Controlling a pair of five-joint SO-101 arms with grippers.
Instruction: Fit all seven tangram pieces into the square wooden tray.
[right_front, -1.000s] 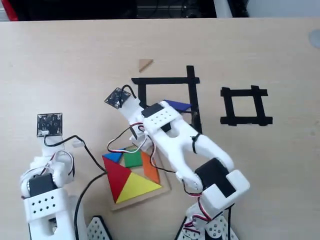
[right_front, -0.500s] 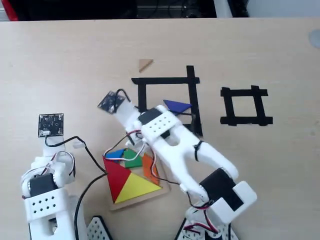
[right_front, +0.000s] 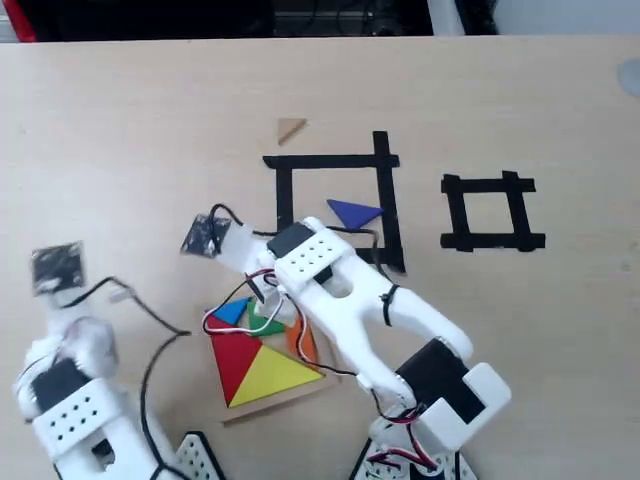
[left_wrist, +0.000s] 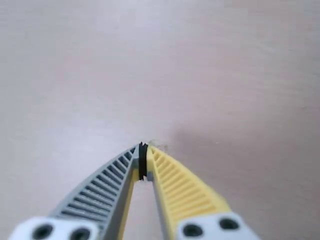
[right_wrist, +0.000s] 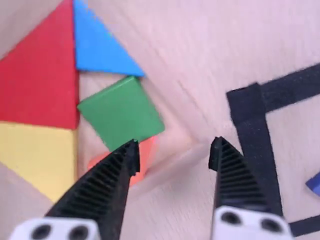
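Black ribbed fingers (right_wrist: 107, 185) of the right gripper (right_wrist: 172, 149) stand spread apart with nothing between them, over the far right edge of the square wooden tray (right_front: 280, 398). One fingertip lies over the spot where the green square (right_wrist: 120, 112) meets the orange piece (right_wrist: 144, 161). The other is over bare table (right_front: 120, 120) between the tray and a black tape square (right_front: 335, 160). Whether the tips touch anything below cannot be told.

Inside the tray the green square sits tilted, with bare wood showing beside it. A light blue triangle (right_wrist: 97, 47) lies at the far corner, just left of the green square. The big red triangle (right_front: 233, 362) fills the left part and the big yellow triangle (right_front: 275, 375) the near part, and the two meet along a straight edge. The orange piece is on the right side, largely under the right arm (right_front: 350, 300) in the high view. The tray itself lies near the middle of the table's near side, between the two arms.

A dark blue triangle (right_front: 355, 212) rests inside the tape square, apart from the tray to its far right. A tan triangle (right_front: 291, 128) lies on the table just beyond that square's far side. A second tape square (right_front: 493, 212) is farther right.

The left gripper (left_wrist: 142, 150) has its grey and yellow fingers (left_wrist: 105, 185) pressed together tip to tip, gripping nothing, over bare table. The left arm (right_front: 70, 400) stands at the near left, well apart from the tray.
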